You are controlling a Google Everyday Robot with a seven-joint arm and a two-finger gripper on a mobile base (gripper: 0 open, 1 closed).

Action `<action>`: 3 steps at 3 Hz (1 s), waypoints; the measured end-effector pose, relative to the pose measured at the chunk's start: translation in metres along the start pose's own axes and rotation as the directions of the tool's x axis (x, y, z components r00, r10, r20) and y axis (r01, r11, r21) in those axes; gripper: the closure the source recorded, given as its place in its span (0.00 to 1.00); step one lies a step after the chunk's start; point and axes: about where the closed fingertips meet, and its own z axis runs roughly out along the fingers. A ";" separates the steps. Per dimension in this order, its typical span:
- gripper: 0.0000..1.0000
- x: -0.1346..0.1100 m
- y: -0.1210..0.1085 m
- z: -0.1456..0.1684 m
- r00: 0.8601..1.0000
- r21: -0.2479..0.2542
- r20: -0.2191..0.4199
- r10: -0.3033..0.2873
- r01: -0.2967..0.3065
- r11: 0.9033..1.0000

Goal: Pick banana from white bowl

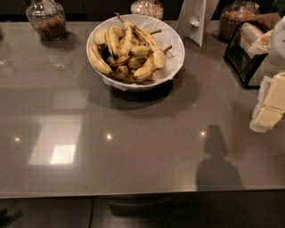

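Observation:
The white bowl [174, 39] stands at the back middle of the grey table, lined with crumpled white paper and piled with several yellow bananas. One long, slim, curved banana [149, 42] with brown-black streaks lies across the top right of the pile. My gripper [268, 109], white and pale yellow, is at the right edge of the view. It hangs above the table, well to the right of the bowl and nearer than it, and touches nothing. Much of it is cut off by the frame edge.
Glass jars stand at the back left [46, 20], back middle [147, 6] and back right [238, 18]. A white stand [196, 20] is behind the bowl, and a black wire rack [247, 55] is at the right. The table's front edge [133, 194] runs across the bottom.

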 end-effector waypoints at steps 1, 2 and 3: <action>0.00 0.000 0.000 0.000 1.000 0.000 0.000 0.000 0.000 1.000; 0.00 -0.006 -0.003 -0.001 0.999 0.037 0.025 -0.031 0.030 0.999; 0.00 -0.030 -0.014 0.005 0.982 0.115 0.071 -0.173 0.164 0.980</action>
